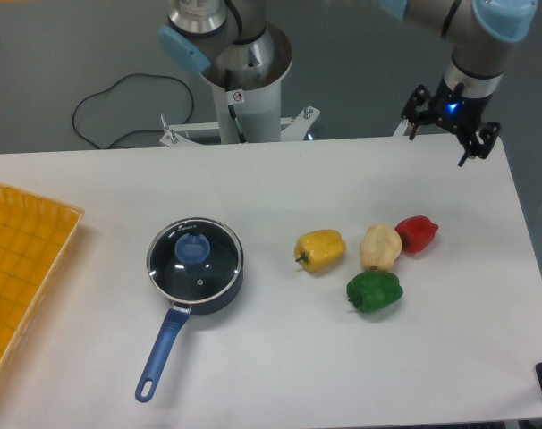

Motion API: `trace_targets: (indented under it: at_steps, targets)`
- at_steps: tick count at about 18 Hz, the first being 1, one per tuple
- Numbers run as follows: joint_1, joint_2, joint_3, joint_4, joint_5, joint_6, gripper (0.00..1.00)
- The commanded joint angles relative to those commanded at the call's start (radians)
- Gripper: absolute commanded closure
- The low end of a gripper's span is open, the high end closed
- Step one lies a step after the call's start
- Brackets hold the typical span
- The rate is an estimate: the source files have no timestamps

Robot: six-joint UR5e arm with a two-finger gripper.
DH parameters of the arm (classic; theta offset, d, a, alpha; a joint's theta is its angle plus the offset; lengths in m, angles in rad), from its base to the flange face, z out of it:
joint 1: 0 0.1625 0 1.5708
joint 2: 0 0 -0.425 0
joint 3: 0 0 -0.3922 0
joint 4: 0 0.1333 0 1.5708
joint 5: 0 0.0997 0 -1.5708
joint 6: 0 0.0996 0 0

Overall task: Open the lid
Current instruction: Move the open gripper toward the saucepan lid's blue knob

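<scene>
while cut off at the left edge, we log a yellow tray [25, 259].
lid [194, 259] sits on the saucepan [177, 304]; gripper [441, 138] spread, empty, over the far right edge.

You have even, bright overhead light; the white table [253, 357] reads clean without blown highlights. Shadows are soft and short, hugging the peppers and saucepan [196, 268]. Faint glare sits on the glass lid [194, 260]. Focus is sharp across the frame, with no motion blur and slight edge distortion.
</scene>
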Motion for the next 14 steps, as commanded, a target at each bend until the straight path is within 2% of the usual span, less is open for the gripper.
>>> trace_targets:
  at_steps: [3, 7, 13, 14]
  targets:
    - [-0.047, 0.014, -0.008, 0.003, 0.0, -0.089, 0.0]
    - [-0.146, 0.029, -0.041, 0.067, 0.026, -0.221, 0.0]
    - [-0.305, 0.034, -0.072, 0.077, 0.045, -0.273, 0.0]
    - [-0.33, 0.035, -0.078, 0.077, 0.041, -0.322, 0.0]
